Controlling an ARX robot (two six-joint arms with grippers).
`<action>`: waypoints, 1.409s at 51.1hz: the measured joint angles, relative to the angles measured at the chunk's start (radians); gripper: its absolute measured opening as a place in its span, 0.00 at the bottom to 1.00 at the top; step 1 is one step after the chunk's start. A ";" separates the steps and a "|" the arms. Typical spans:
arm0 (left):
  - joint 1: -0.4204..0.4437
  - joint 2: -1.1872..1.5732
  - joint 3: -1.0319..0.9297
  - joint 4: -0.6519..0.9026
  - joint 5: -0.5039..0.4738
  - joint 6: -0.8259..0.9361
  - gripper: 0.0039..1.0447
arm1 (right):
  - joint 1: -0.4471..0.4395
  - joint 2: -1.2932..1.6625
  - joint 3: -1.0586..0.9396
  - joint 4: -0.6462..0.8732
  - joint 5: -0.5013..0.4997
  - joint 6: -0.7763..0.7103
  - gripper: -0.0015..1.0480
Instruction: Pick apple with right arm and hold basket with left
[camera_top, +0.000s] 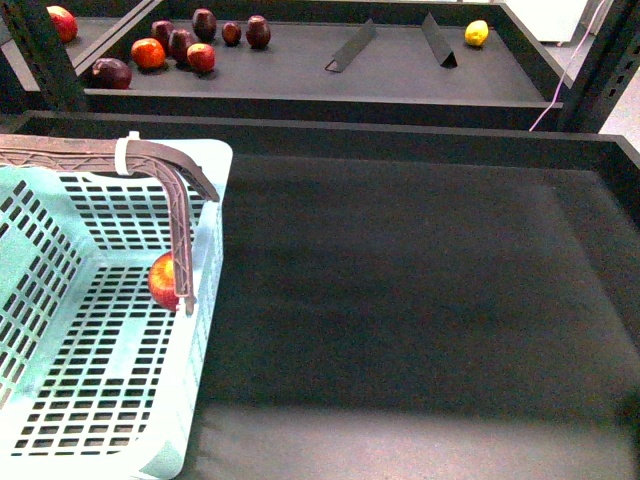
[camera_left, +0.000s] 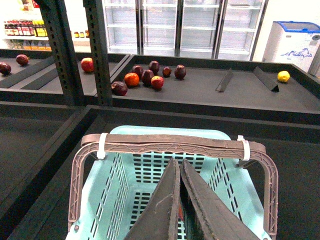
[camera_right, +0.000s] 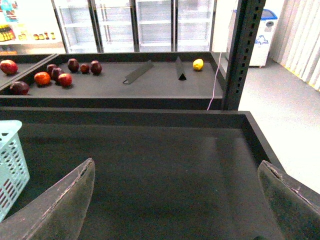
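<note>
Front view: apple sits inside basket by its right wall, stem direction not visible. Basket's long axis runs front-to-back on counter. Left gripper clenched, fingers hanging over apple. Right gripper spread wide, released, w/ nothing held. Fruit cluster on back shelf.

Illumination is even and moderately bright. The front view shows a pale glare band along the lower tabletop. Display coolers at the upper frame appear overexposed. Near jaws look soft, out of focus.
</note>
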 joint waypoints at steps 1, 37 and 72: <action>0.000 -0.012 0.000 -0.011 0.000 0.000 0.03 | 0.000 0.000 0.000 0.000 0.000 0.000 0.92; 0.000 -0.310 0.000 -0.297 0.000 0.000 0.03 | 0.000 0.000 0.000 0.000 0.000 0.000 0.92; 0.000 -0.555 0.000 -0.548 0.000 0.000 0.03 | 0.000 0.000 0.000 0.000 0.000 0.000 0.92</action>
